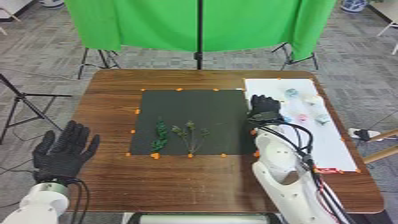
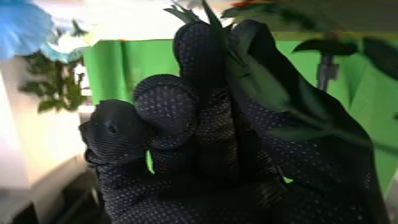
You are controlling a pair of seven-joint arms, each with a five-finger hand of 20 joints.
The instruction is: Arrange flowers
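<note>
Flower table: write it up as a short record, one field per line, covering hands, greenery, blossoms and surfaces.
Surface: brown wooden table
Left hand: open, by the table's left edge
Right hand: pinching a leafy stem, over the right edge of the black mat; hand
Greenery: green sprigs lying on the mat
Blossoms: blue one and pink one on the white sheet
Backdrop: green cloth behind the table
</note>
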